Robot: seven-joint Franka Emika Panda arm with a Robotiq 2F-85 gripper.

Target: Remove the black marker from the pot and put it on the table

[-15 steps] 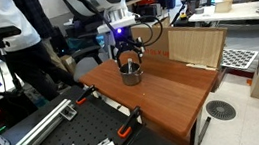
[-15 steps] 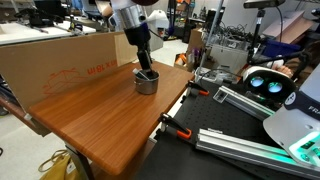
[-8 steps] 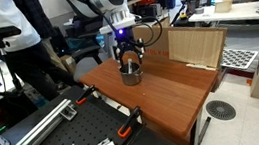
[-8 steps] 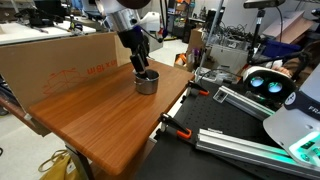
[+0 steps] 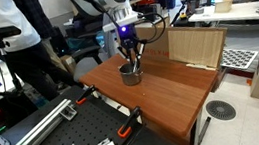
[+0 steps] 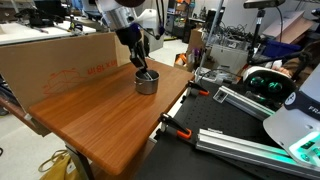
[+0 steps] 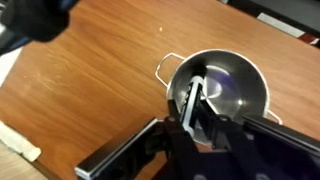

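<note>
The small shiny metal pot (image 5: pixel 131 76) (image 6: pixel 146 84) (image 7: pixel 262 92) stands on the reddish-brown table (image 5: pixel 173 97) (image 6: pixel 100 120) (image 7: pixel 90 80), near its far edge. My gripper (image 5: pixel 131 62) (image 6: pixel 142 69) (image 7: pixel 200 88) reaches down into the pot. In the wrist view its two dark fingers are drawn together around the slim black marker (image 7: pixel 193 104), which stands between them over the pot's dark inside. The marker can be made out as a slim stick in both exterior views.
An upright tan cardboard sheet (image 5: pixel 195 46) (image 6: pixel 60 60) borders the table. A person (image 5: pixel 27 46) stands beside it. Aluminium rails (image 5: pixel 45 119) and orange-tipped clamps (image 6: pixel 176 126) lie by the table's edge. Bare wood spreads on the near side of the pot.
The jaws stood wide open over the pot a second ago and have since drawn together on the marker. The wrist has tilted slightly while staying over the pot.
</note>
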